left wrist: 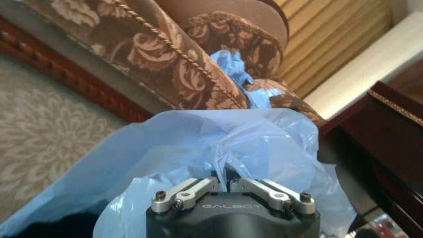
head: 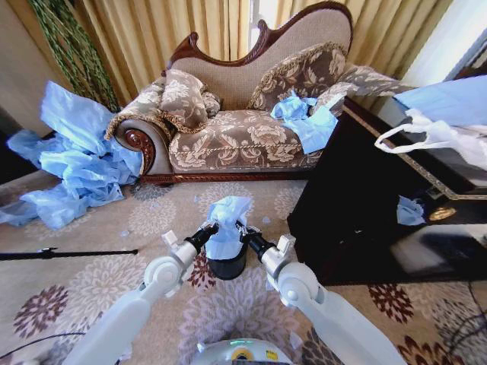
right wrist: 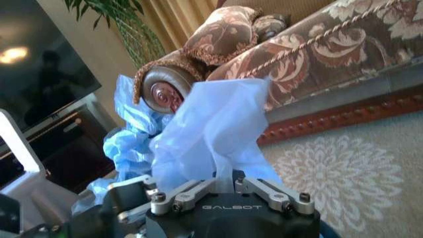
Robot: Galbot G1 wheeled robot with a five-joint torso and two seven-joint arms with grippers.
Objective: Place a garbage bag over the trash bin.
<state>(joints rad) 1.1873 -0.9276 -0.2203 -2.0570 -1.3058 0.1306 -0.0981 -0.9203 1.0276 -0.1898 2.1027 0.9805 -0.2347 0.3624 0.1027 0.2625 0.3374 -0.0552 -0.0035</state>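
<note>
Two hands meet over one small black trash bin [head: 227, 268], which stands on the floral rug directly below and between them. The left hand [head: 211, 227] and the right hand [head: 242, 226] each pinch one side of a single garbage bag [head: 227, 224], a thin, crinkly, light blue plastic sheet that bunches up between them and hangs down to the bin's smooth round rim. In the left wrist view the left hand [left wrist: 228, 182] has its fingers pressed together on a fold of the bag [left wrist: 218, 144], which billows ahead of it. In the right wrist view the right hand [right wrist: 225, 181] likewise clamps a gathered strip of the bag [right wrist: 215, 129], which rises as a rumpled sheet ahead of it. Beyond both hands stands one upholstered chaise [head: 243, 114] with carved wooden trim. One heap of blue bags [head: 72, 156] lies far out beyond the left hand.
</note>
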